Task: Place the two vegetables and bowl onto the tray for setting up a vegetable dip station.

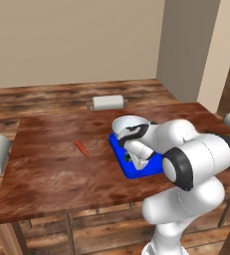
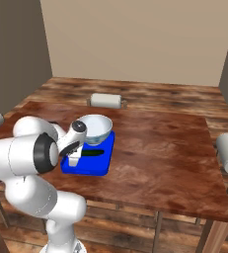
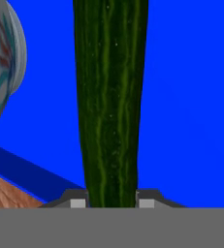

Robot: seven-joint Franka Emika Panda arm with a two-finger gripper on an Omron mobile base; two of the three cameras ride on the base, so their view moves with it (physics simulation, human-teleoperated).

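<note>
Table (image 1: 47, 169) of dark reddish wood stands on plank floor before beige wall; the carrot (image 1: 81, 147) lies on it, left of the blue tray (image 1: 136, 172). From the right base, the bowl (image 2: 94, 129) sits on the tray beside the cucumber (image 2: 92, 152). At the hand, the gripper (image 3: 111, 201) is clamped on the cucumber over the tray.

No readable text or labels appear anywhere.
</note>
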